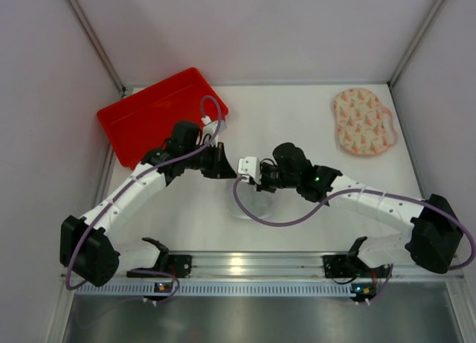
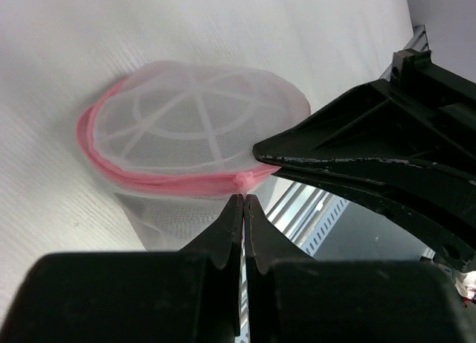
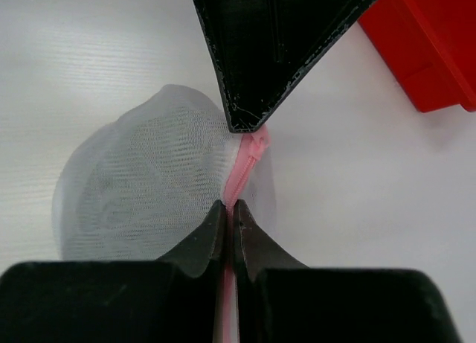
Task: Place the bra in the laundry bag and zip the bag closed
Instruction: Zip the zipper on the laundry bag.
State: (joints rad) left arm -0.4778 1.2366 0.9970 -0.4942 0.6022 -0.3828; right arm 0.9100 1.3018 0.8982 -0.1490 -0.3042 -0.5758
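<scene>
Surface (image 1: 297, 135), white and bare-looking, carries everything but the laundry bag. The left arm (image 1: 134, 187) and right arm (image 1: 372, 202) reach inward from the near corners and meet close to its middle, wrists nearly nose to nose. A red tray (image 1: 149, 116) lies at the far left, tilted, with the left arm's wrist over its near corner. A peach fabric piece (image 1: 361, 121), oval with pink trim, lies at the far right, well apart from both arms, its long axis running roughly near to far.

The laundry bag (image 2: 186, 127) hangs above the surface just under the two wrists, near the centre and slightly toward the front. It is round, so it has no clear long axis. Its flat mesh face, crossed by pale seams, points up. The pink edging (image 2: 149, 181) rings that face, and the stretch of it between the arms runs in a straight line from one wrist toward the other.

The right fingers (image 3: 204, 239) are pressed together on that pink strip, which passes between their tips. The left fingers (image 2: 227, 231) are also pressed together, with no gap to speak of. Their tips sit right at the zip pull (image 3: 259, 143), but I cannot tell whether the pull or any mesh is actually nipped between them.
</scene>
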